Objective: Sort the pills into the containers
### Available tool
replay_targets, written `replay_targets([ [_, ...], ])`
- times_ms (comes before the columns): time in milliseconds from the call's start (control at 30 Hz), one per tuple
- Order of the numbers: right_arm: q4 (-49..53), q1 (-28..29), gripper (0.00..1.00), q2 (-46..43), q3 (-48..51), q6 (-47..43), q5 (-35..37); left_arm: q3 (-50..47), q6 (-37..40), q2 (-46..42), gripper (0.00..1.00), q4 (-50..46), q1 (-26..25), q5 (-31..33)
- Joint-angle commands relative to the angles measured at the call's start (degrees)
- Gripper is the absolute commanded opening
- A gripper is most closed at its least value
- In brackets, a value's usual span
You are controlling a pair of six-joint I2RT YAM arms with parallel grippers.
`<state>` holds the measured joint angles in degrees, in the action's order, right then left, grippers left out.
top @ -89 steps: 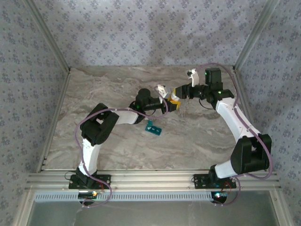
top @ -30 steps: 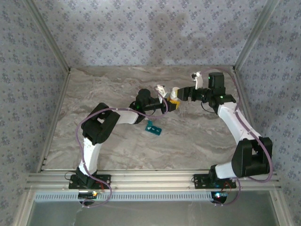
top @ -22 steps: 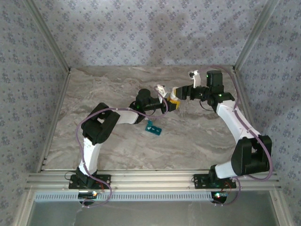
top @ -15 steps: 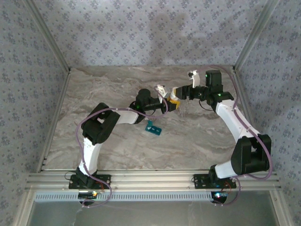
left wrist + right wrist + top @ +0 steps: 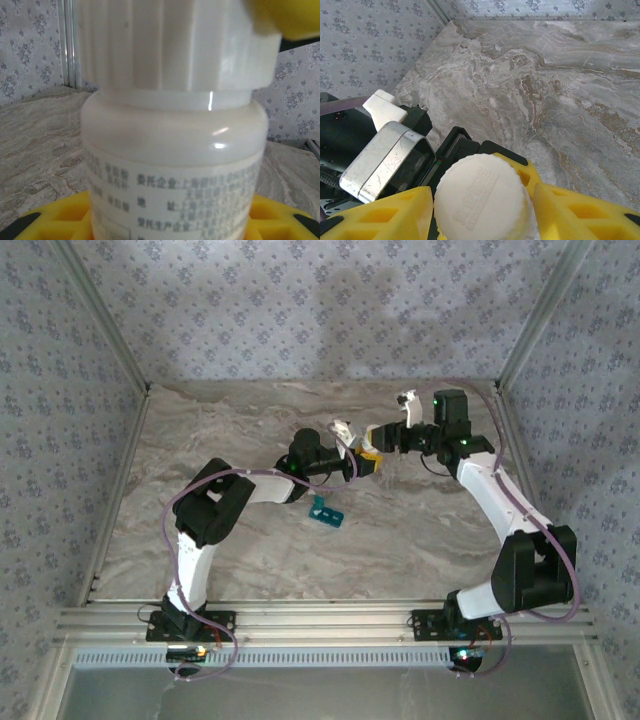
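A white pill bottle (image 5: 172, 150) with a ribbed cap (image 5: 481, 200) hangs above the middle of the table. My left gripper (image 5: 366, 462) is shut on its body, and its yellow fingers (image 5: 50, 225) show at the label's base. My right gripper (image 5: 482, 212) has come in from the right, with a yellow finger (image 5: 385, 215) on each side of the cap. The containers (image 5: 326, 511), a small teal strip, lie on the marble just in front of the left arm's wrist. No pills are in view.
The marble table (image 5: 420, 530) is walled by patterned panels at the back and sides, with metal rails (image 5: 320, 622) along the near edge. The left arm's black wrist and metal bracket (image 5: 385, 160) sit close under my right gripper.
My right gripper has opened its fingers a little around the bottle's cap and shifted slightly left. The left gripper and the bottle have stayed where they were.
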<state>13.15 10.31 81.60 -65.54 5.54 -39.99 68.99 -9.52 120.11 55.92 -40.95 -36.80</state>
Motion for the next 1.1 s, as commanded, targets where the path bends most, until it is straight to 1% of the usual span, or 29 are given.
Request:
replay_targets([
  [0, 1.08, 0.43, 0.57, -2.29, 0.76, 0.6, 0.79, 2.15, -0.33, -1.46, 0.0, 2.09, -0.19, -1.39],
  [300, 1.09, 0.43, 0.57, -5.48, 2.17, 1.57, 1.26, 2.19, -0.33, -1.51, 0.0, 2.0, -0.14, -1.35],
  [667, 1.62, 0.46, 0.57, -6.54, 2.44, 2.79, -2.38, 2.35, -0.49, -1.29, 0.0, 1.73, -0.22, -1.35],
  [1067, -0.11, 0.59, 0.57, -7.98, 3.31, 5.59, -5.8, 2.58, -0.59, -1.24, 0.0, 1.61, -0.22, -1.27],
])
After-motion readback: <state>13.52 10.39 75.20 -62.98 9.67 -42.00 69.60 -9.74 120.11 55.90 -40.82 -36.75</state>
